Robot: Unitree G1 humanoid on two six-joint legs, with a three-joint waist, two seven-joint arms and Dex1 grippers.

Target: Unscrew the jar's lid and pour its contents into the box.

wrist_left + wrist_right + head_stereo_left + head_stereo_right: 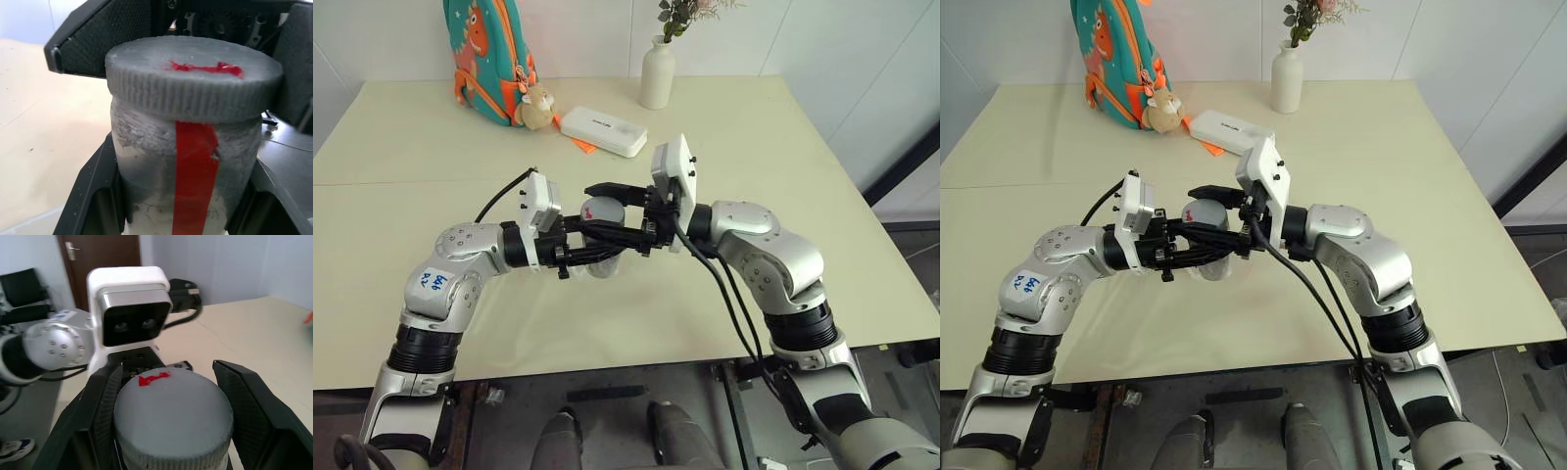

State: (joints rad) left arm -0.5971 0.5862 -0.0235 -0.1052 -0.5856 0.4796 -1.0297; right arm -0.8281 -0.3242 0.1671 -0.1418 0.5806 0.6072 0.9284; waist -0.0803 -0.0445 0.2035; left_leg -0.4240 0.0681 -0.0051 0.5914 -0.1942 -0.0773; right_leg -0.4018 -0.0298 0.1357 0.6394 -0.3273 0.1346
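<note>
Lid [171, 418]: grey ribbed screw cap with a red mark, seated on the jar, between the right gripper's two black fingers.
Right gripper [625, 199]: reaching level from the right, jaws pinching the lid's rim.
Jar [188, 176]: cloudy clear plastic with a red strip, held upright above the table.
Left gripper [607, 247]: jaws clamped on the jar's body below the lid.
Table [754, 137]: cream top; white vase [657, 73], white case [603, 131] and teal backpack [487, 54] stand at the far side.
</note>
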